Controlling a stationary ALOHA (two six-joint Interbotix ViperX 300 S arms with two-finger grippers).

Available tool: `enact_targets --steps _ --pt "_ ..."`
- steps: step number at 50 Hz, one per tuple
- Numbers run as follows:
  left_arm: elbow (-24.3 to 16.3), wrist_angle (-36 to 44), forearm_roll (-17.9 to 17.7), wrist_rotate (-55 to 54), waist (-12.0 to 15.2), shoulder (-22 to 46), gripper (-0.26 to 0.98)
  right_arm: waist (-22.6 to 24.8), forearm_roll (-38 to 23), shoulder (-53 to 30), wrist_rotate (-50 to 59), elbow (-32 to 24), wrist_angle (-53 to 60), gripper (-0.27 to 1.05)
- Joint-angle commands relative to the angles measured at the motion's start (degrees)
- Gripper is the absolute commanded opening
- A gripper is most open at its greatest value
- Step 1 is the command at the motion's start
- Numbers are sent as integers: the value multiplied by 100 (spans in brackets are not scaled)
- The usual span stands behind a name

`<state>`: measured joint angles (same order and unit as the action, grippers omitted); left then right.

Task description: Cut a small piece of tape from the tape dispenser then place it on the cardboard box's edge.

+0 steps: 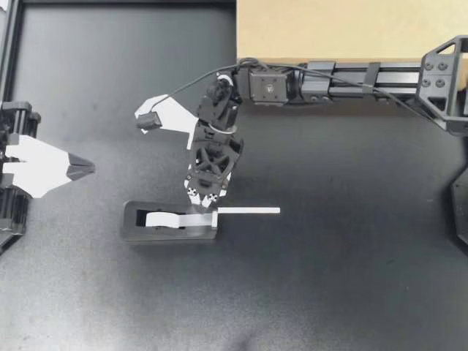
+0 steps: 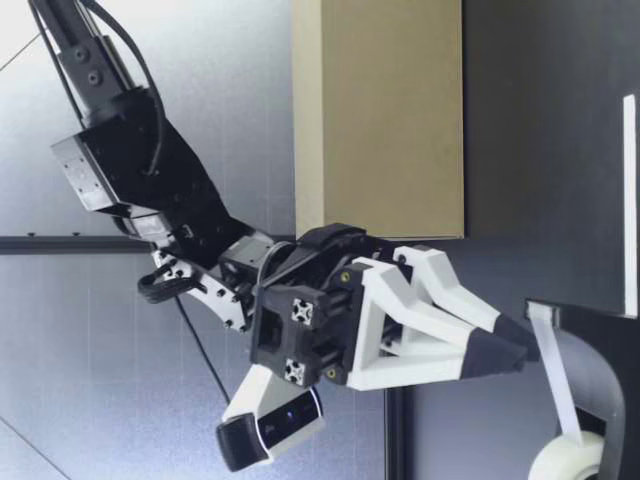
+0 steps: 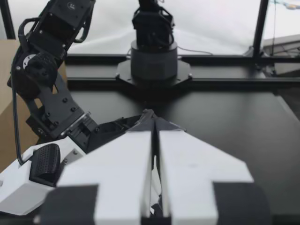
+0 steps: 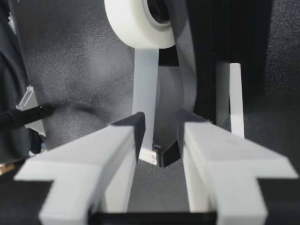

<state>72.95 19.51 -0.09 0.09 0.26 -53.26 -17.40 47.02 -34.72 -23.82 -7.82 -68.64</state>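
The black tape dispenser [image 1: 135, 228] lies on the dark table with its white roll [image 1: 156, 219] inside. A white tape strip [image 1: 248, 210] stretches from the dispenser's cutter end toward the right. My right gripper [image 1: 206, 202] points down at that end, open. In the right wrist view its fingers [image 4: 117, 140] flank the tape band [image 4: 145, 93] that runs from the roll [image 4: 136, 23] to the cutter; they do not pinch it. The cardboard box [image 1: 344, 29] stands at the back. My left gripper [image 1: 86, 169] rests at the left edge, shut and empty.
In the low view my right gripper [image 2: 525, 347] hovers just above the dispenser [image 2: 595, 350], with the box [image 2: 380, 120] behind it. The right arm's links [image 1: 344, 77] run along the box's front edge. An arm base [image 3: 153, 61] stands across the table in the left wrist view.
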Motion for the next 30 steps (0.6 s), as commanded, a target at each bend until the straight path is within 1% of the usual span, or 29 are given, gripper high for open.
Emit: enact_targets --steps 1,21,25,30 --pt "-70 53 0 -9 9 26 -13 53 53 114 9 -149 -44 39" --pt "-62 53 0 -9 9 26 -13 193 70 70 9 -149 -44 38" --pt "-62 53 0 -9 9 26 -13 185 62 105 9 -149 -26 35" --pt "-53 53 0 -9 9 26 -13 185 62 132 9 -149 -26 25"
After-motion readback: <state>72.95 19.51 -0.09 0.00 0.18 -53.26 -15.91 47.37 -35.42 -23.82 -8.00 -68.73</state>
